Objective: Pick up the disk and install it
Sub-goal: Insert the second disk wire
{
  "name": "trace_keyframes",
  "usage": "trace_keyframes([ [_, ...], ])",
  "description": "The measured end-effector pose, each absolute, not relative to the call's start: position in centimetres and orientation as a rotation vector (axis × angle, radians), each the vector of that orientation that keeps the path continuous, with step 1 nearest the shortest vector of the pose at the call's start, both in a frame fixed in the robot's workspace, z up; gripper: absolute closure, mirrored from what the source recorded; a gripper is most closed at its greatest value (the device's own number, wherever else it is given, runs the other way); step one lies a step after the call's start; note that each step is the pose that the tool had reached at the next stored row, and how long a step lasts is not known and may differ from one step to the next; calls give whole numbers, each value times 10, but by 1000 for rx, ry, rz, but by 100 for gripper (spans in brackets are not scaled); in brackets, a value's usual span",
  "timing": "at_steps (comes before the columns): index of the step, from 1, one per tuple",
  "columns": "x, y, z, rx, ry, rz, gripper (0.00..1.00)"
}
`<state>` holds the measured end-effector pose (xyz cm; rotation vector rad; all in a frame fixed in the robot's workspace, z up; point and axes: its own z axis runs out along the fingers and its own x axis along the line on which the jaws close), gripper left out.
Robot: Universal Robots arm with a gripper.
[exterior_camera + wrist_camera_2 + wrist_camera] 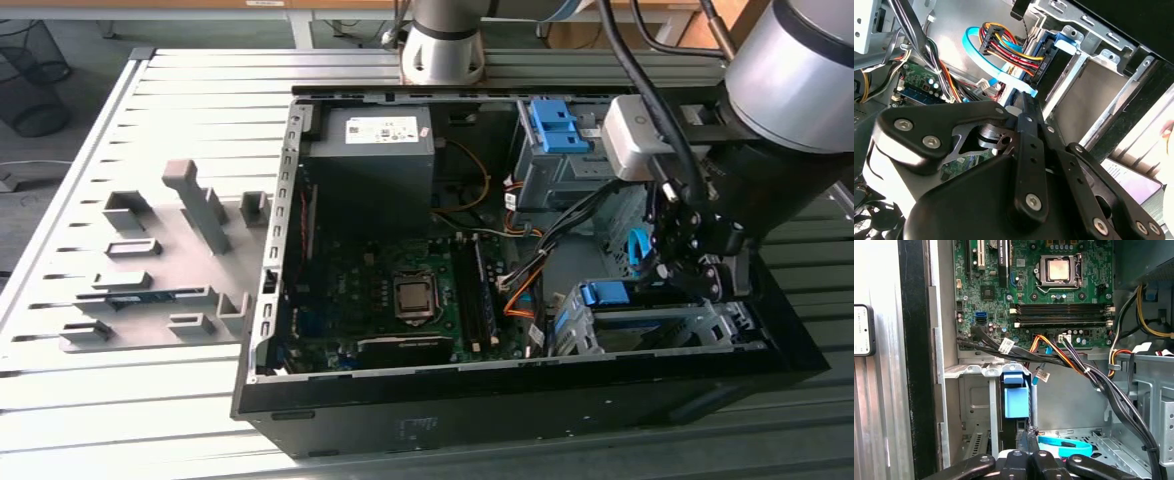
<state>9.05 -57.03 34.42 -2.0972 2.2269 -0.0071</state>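
An open computer case (534, 400) lies on the slatted metal worktop (200, 90), motherboard (387, 300) and grey power supply (371, 150) exposed. The arm (787, 80) reaches down over the drive cage (654, 330) at the exterior view's right, its gripper (694, 270) just above a blue-framed disk (611, 294) seated there. A grey fixture block (160, 260) sits left.

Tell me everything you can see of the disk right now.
The disk shows as its blue plastic frame, tab end-on, slotted in the silver metal drive cage inside the computer case. Its metal body is hidden by the cage. The gripper hangs close beside it; contact cannot be told.
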Motion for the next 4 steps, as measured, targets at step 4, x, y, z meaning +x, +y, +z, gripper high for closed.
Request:
trace_keyframes([
  [4,90,-570,345,-2097,2227,-7,89],
])
